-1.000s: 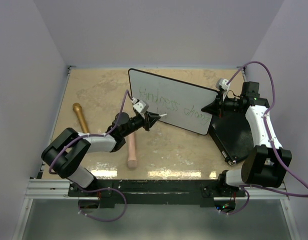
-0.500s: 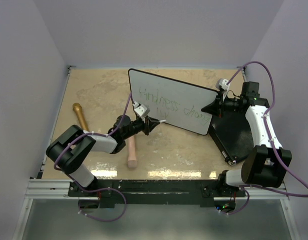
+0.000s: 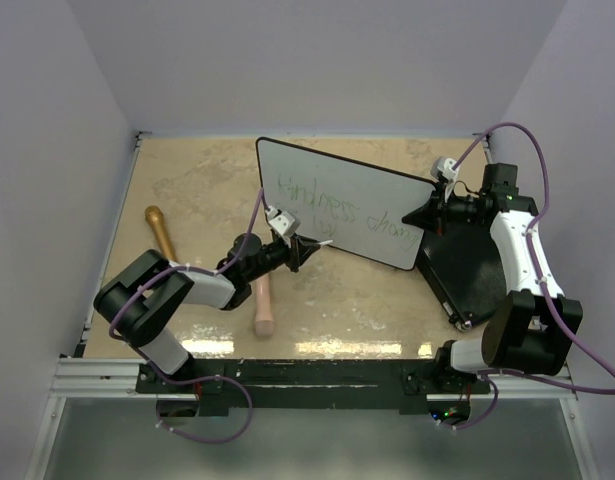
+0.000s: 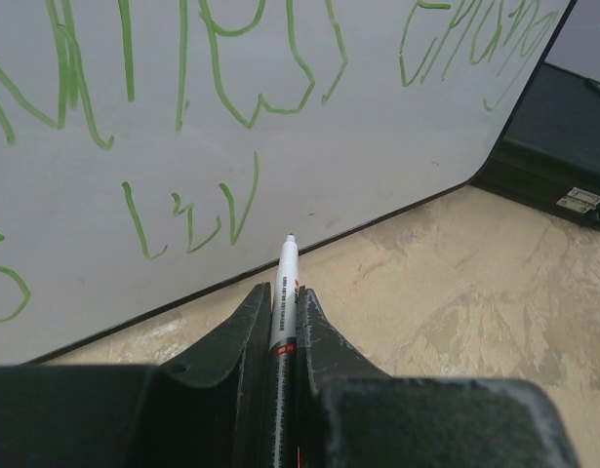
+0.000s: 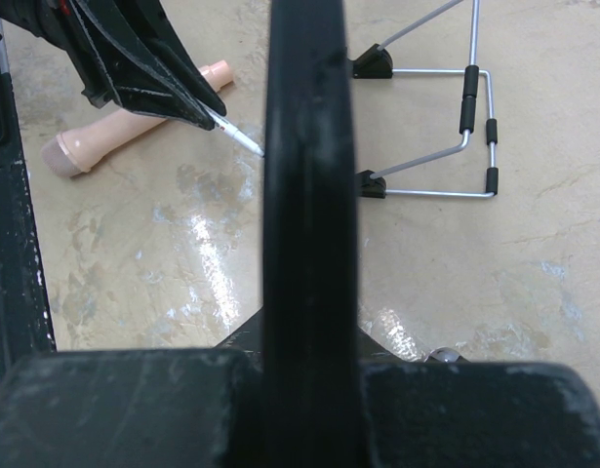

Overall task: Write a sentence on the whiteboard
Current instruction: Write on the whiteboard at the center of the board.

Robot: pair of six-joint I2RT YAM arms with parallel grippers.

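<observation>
The whiteboard [image 3: 372, 190] stands tilted at mid table, its glossy face [image 4: 378, 146] filling the left wrist view. The sentence [image 3: 342, 212] is in thin green strokes: a top line [image 4: 221, 78] and a short start of a second line [image 4: 192, 210] below it. My left gripper [image 3: 299, 247] [image 4: 283, 291] is shut on a white marker [image 4: 286, 268]. The marker's tip points at the board just above its lower black rim. My right gripper [image 3: 427, 212] [image 5: 307, 331] is shut on the whiteboard's right edge [image 5: 304, 175], seen edge-on.
A flat black case [image 3: 467, 265] [image 4: 548, 136] lies right of the board under the right arm. A brown club-shaped piece [image 3: 161, 234] and a pink one [image 3: 263, 300] [image 5: 134, 127] lie at the left. A wire stand [image 5: 470, 127] sits behind the board. Walls enclose three sides.
My left gripper has drawn slightly down and toward me with the marker, so the tip sits lower on the board. The right gripper and the board have not moved.
</observation>
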